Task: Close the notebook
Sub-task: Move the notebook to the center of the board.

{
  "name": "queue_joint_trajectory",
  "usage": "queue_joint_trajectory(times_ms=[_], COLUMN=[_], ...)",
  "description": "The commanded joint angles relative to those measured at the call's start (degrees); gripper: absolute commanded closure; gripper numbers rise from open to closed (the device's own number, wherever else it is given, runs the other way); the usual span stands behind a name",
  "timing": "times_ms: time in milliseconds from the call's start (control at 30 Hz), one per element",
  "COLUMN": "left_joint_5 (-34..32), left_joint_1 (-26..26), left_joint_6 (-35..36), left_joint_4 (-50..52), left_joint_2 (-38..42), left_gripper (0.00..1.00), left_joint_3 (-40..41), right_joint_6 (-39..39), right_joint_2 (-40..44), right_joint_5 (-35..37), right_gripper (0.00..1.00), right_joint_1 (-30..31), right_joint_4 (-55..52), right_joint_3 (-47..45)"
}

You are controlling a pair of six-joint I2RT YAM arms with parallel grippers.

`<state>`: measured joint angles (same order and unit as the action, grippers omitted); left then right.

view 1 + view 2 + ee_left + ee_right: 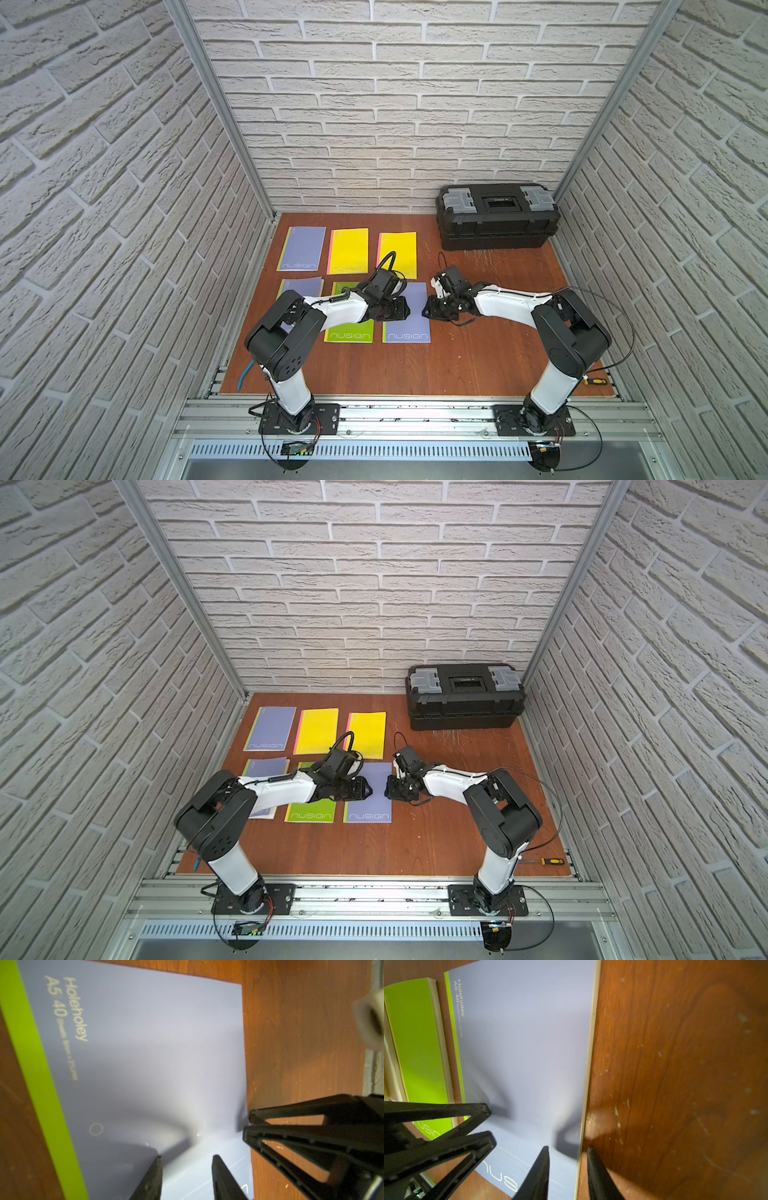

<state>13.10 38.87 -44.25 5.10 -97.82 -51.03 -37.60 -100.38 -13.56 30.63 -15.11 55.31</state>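
Lavender matte notebook (409,330), rectangular, lime-spined, closed flat on grained wooden table (457,365). Cover directly under left gripper (188,1157); pale page edge between tips of right gripper (568,1149). Both sets of jaws slightly parted, empty.

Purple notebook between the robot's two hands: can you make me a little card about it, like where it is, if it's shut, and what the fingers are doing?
thing: purple notebook, "nusign" on its cover
place: front row on the wooden table, beside the green notebook
state: looks shut, cover lying down
left fingers: apart, over the cover, holding nothing
right fingers: apart, at the page edge, holding nothing
touching: cannot tell
also there: black toolbox at the back
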Motion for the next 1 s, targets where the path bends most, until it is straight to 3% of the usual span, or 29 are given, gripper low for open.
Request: queue_joint_trajectory(times_ms=[0,233,533,767,967], left_joint_5=[-2.4,-5.8,-16.4,-31.8,-36.1], left_joint_1=[-0.3,-0.3,-1.1,-2.8,-7.1], left_joint_6=[2.4,4.1,8.7,12.5,15.6], left_joint_4=[5.3,8.7,15.3,24.5,30.0], left_joint_2=[2.7,7.5,18.6,30.1,38.1], left_gripper=[0.57,0.52,0.39,0.26,0.15], left_joint_3=[-2.2,-5.3,-7.9,-9.9,-10.6], right_joint_6=[2.1,4.4,7.7,9.3,13.0], right_joint_2=[2.8,7.3,14.3,20.2,24.9], right_joint_5=[4.3,8.2,13.0,17.8,20.9], right_gripper=[0.67,0.65,0.55,0.35,0.13], right_joint_1=[0.3,-0.4,-1.6,-3.2,-6.1], right_joint_4=[-4.1,-9.2,-14.5,-16.1,-16.8], right_joint_3=[2.5,5.2,7.9,7.7,7.1])
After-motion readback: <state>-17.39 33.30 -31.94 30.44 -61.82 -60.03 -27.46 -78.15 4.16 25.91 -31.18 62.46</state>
